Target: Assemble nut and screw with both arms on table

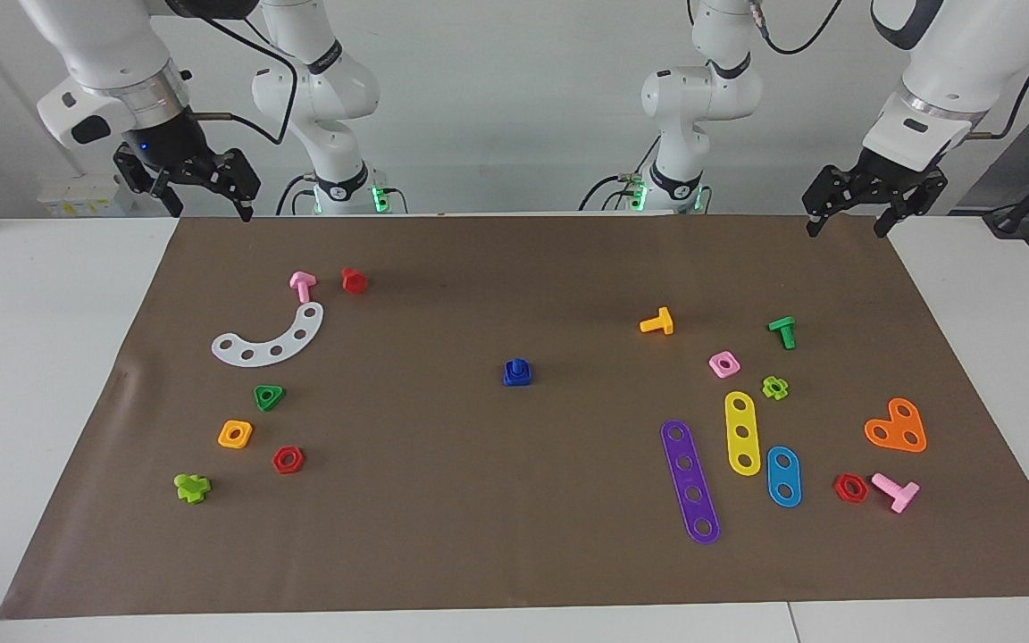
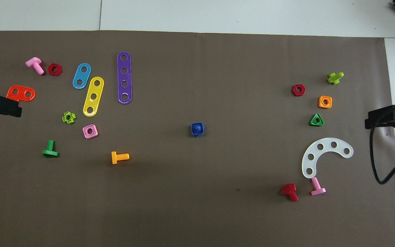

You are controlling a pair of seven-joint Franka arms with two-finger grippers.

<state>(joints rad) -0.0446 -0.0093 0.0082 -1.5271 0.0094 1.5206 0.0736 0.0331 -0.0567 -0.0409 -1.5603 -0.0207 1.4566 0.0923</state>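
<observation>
The left gripper (image 1: pixel 845 228) and right gripper (image 1: pixel 211 211) hang spread apart and empty over the mat's (image 1: pixel 497 518) left and right ends. Mid-mat, well apart from both, the nut (image 1: pixel 517 376) sits on the screw (image 1: pixel 516 365) (already joined, shaft up).

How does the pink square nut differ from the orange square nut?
Colour: the pink square nut is pink, the orange square nut orange. Place: the pink one lies toward the left arm's end of the table, the orange one toward the right arm's end, farther from the robots. Both lie flat, square with a round centre hole.
</observation>
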